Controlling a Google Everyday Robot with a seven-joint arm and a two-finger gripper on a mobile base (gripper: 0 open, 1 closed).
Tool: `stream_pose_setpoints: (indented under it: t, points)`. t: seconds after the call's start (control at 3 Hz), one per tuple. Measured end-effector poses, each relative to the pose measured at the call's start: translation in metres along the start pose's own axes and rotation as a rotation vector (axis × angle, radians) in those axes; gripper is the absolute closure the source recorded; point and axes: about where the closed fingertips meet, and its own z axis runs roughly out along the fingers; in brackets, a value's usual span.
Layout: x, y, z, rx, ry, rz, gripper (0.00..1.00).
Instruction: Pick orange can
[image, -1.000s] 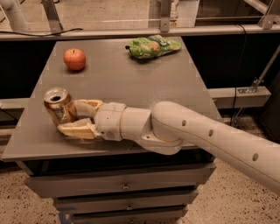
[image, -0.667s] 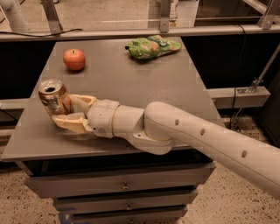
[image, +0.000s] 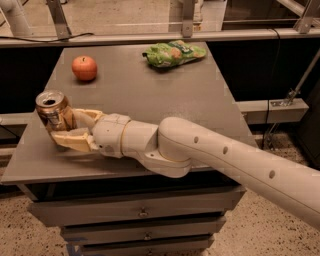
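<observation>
The orange can (image: 52, 110) is found near the front-left corner of the desk (image: 150, 95), close to its left edge. Bare surface is left across the middle and right. An apple (image: 84, 68) is seen at the back left and a green bag (image: 173, 53) by the back edge, both well apart from the arm. The can is clasped between the two fingers of the gripper (image: 63, 128), slightly tilted, with its silver top showing.

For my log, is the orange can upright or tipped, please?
Nearly upright: orange can leans slightly left, top up, in gripper at table's left edge.
</observation>
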Motion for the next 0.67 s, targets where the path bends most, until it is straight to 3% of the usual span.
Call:
stream_pose_setpoints:
  t: [0.67]
  points:
    - [0.0030, 0.0001, -0.0013, 0.011, 0.013, 0.016, 0.00]
